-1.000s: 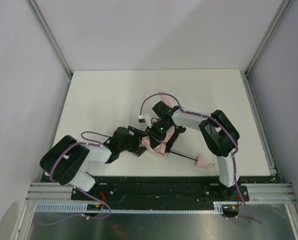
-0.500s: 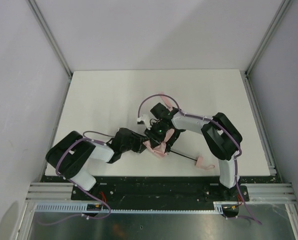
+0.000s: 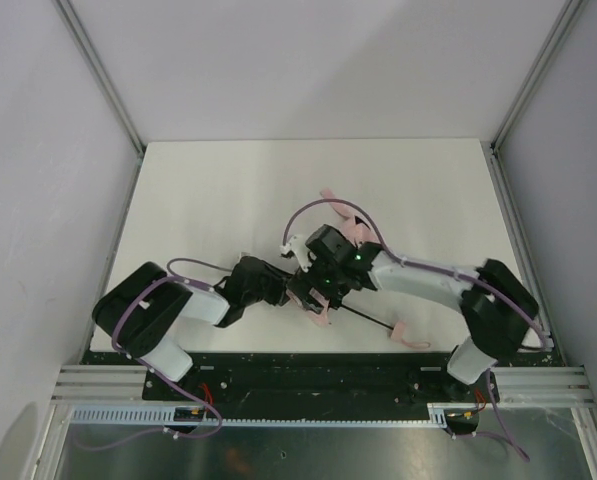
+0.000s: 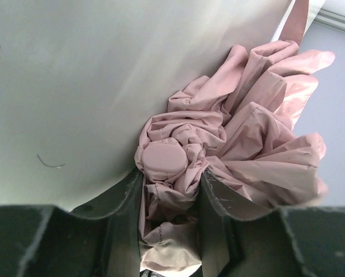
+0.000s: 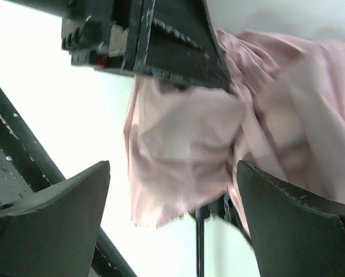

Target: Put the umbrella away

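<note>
The umbrella (image 4: 259, 133) lies near the table's front middle as a crumpled pale pink bundle (image 3: 319, 318). Its thin black shaft (image 3: 368, 320) runs right to a small pink handle (image 3: 406, 336). My left gripper (image 4: 169, 187) is shut on the bunched fabric just below the umbrella's round pink cap (image 4: 163, 161). In the top view it sits at the bundle's left (image 3: 294, 292). My right gripper (image 5: 172, 190) stands open above the fabric and the shaft (image 5: 198, 248), touching neither. More pink fabric (image 3: 350, 225) shows behind the right wrist.
The white table (image 3: 208, 200) is walled by grey panels, with metal posts at the back corners (image 3: 138, 150). The black base rail (image 3: 308, 370) runs along the near edge, close to the handle. The right arm's elbow (image 3: 498, 310) hangs near the right edge.
My left gripper has closed on the fabric. My right gripper has let go and opened wide, and its elbow has swung out to the right and toward the front.
</note>
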`<action>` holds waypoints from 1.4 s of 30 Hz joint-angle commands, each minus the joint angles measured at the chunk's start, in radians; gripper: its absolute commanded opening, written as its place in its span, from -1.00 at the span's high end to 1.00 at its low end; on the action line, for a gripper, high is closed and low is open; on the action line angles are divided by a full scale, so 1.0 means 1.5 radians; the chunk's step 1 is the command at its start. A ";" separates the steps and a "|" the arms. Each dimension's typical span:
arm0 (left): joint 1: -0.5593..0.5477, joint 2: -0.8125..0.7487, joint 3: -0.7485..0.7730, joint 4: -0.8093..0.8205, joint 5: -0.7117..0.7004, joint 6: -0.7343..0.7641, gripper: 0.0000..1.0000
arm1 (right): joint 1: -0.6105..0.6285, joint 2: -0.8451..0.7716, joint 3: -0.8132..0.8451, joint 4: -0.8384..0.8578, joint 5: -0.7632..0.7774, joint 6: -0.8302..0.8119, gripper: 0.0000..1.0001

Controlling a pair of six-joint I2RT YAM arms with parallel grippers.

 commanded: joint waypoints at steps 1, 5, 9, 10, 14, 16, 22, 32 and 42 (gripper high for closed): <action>0.001 -0.004 -0.014 -0.102 -0.008 0.046 0.87 | 0.073 -0.135 -0.066 0.037 0.254 0.054 -0.89; 0.007 -0.019 0.015 -0.195 0.016 0.042 0.99 | 0.201 -0.153 -0.143 0.143 0.463 0.032 -0.93; 0.013 -0.031 0.064 -0.330 0.025 0.050 1.00 | 0.269 -0.090 -0.149 0.206 0.565 -0.010 -0.95; 0.016 -0.034 0.070 -0.344 0.028 0.052 1.00 | 0.276 -0.073 -0.146 0.216 0.575 -0.019 -0.94; 0.020 -0.040 0.079 -0.364 0.043 0.048 1.00 | 0.276 0.002 -0.131 0.262 0.630 -0.040 -0.94; 0.020 -0.038 0.084 -0.372 0.055 0.047 1.00 | 0.265 0.046 -0.116 0.269 0.669 -0.046 -0.90; 0.025 -0.045 0.086 -0.383 0.071 0.047 1.00 | 0.231 0.144 -0.091 0.283 0.670 -0.041 -0.33; 0.043 -0.008 0.116 -0.382 0.109 0.108 0.87 | 0.119 0.167 -0.076 0.168 0.376 0.044 0.88; 0.099 -0.077 0.111 -0.367 0.098 0.185 -0.50 | 0.037 0.205 -0.075 0.133 0.055 0.068 1.00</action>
